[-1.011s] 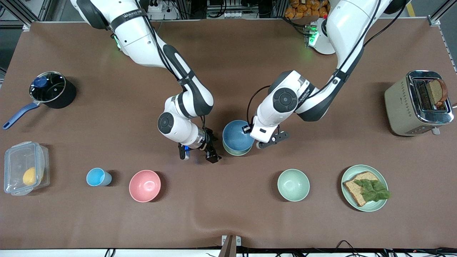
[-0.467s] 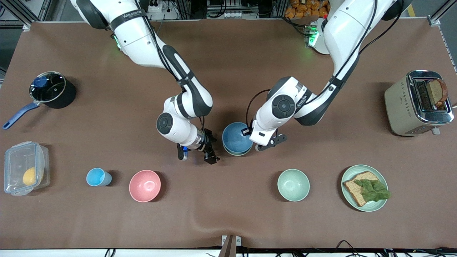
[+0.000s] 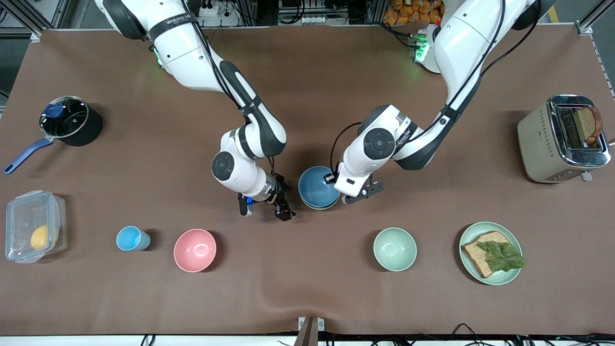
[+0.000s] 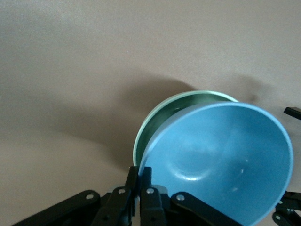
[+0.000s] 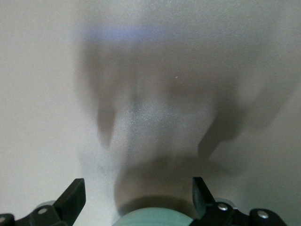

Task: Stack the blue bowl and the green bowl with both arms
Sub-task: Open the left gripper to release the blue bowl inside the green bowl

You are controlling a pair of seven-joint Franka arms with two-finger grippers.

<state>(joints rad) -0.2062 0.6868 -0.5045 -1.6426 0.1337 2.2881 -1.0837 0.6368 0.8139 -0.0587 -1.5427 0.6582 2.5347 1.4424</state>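
The blue bowl [image 3: 317, 190] sits tilted inside the green bowl [image 3: 313, 207] at the middle of the table; only a strip of the green rim shows. My left gripper [image 3: 336, 188] is shut on the blue bowl's rim. The left wrist view shows the left gripper [image 4: 139, 172] pinching that rim, with the blue bowl [image 4: 221, 160] over the green bowl [image 4: 162, 115]. My right gripper [image 3: 265, 209] is open and empty, low beside the bowls toward the right arm's end. In the right wrist view the right gripper [image 5: 136, 188] stands wide, with the green bowl's [image 5: 150, 219] edge between the fingers.
Nearer the front camera stand a mint bowl [image 3: 395, 249], a pink bowl [image 3: 194, 250], a light-blue cup [image 3: 129, 238] and a plate with bread [image 3: 490, 253]. A toaster [image 3: 562, 139], a pot [image 3: 67, 120] and a plastic box [image 3: 33, 226] stand at the table's ends.
My left gripper has brought the blue bowl down and a little toward the right arm's end, deeper into the green bowl. The right gripper has hardly moved.
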